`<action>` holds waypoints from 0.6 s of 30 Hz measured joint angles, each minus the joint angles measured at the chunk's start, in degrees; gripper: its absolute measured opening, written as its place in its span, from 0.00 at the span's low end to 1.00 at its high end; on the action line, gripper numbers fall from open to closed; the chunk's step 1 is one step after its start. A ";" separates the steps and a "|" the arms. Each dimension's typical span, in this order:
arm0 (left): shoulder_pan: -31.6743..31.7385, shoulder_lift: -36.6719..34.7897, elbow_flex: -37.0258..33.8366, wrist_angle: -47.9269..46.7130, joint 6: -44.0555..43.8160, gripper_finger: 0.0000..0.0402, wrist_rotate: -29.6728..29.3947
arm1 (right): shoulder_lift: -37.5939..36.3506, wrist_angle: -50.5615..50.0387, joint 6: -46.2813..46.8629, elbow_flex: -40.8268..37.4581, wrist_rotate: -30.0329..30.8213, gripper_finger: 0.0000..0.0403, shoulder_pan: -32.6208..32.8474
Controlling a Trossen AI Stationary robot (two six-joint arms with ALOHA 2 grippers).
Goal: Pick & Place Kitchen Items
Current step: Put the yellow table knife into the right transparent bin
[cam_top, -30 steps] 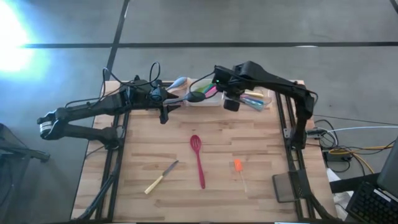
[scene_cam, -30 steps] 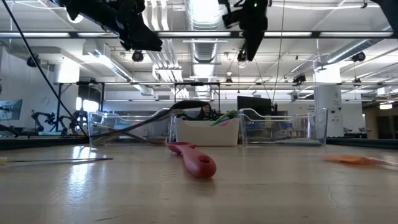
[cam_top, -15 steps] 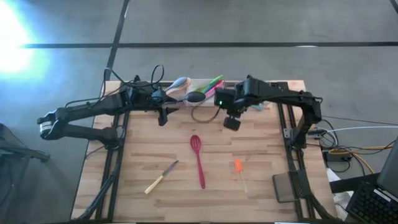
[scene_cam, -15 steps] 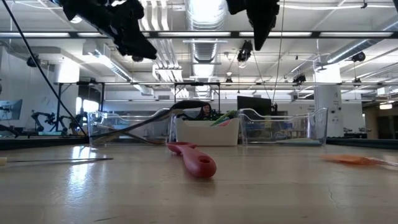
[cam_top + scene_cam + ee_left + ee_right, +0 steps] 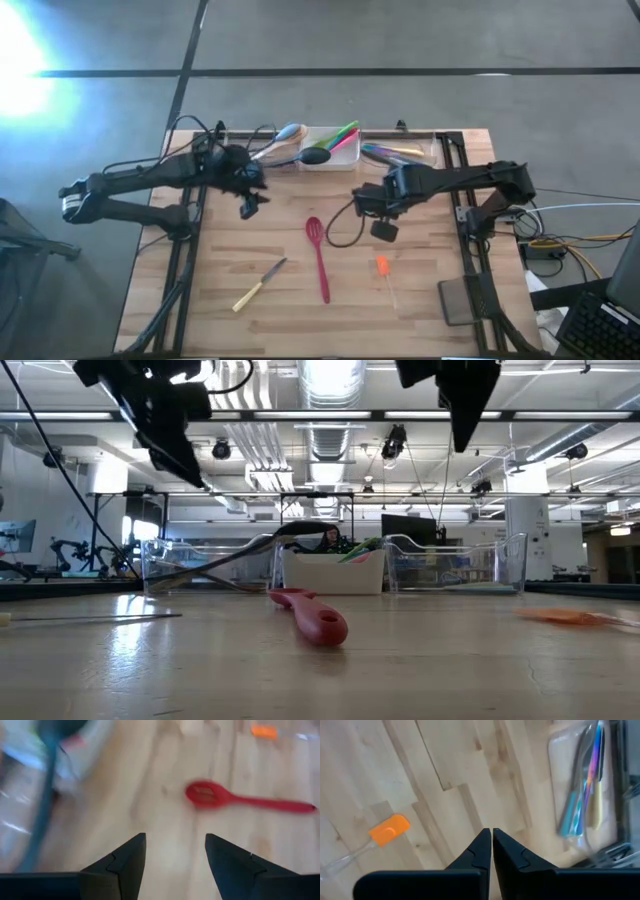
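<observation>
Red slotted spoon [image 5: 318,250] lay mid-worktop, untouched. Right pincer [image 5: 384,230], pressed together and empty, had swung off the back trays toward the orange spatula [image 5: 382,266]. Left pincer [image 5: 247,207], spread, had pulled forward too. Next pick likely.

A robotics lab or workshop: exposed ceiling ducts [image 5: 330,435], fluorescent lights, bare concrete floor [image 5: 400,100], another robot arm [image 5: 75,550] beyond the tabletop [image 5: 450,660].

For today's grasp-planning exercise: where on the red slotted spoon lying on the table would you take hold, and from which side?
Grip the red slotted spoon at mid-handle, coming straight down from above. It lies flat on the bare wooden table, its slim straight handle clear on both sides, so fingers can straddle it across its width; the wide slotted head offers less purchase. The open left hand hangs nearer the head end.
</observation>
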 joint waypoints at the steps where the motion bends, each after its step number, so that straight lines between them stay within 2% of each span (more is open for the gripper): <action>1: -1.08 -0.03 0.00 -1.45 -1.63 0.52 0.16 | -1.09 0.98 0.91 -1.74 0.04 0.02 0.17; 5: -7.42 -0.06 0.00 -5.90 -10.64 0.52 -0.05 | -6.36 7.99 2.38 -9.07 0.24 0.02 -0.05; 9: -16.72 -0.06 0.00 -7.23 -21.83 0.52 -1.31 | -11.32 15.22 2.10 -15.40 0.39 0.02 -1.17; 18: -38.89 2.49 0.00 -7.80 -52.20 0.52 -11.10 | -20.47 31.90 -1.20 -27.79 5.91 0.02 -3.79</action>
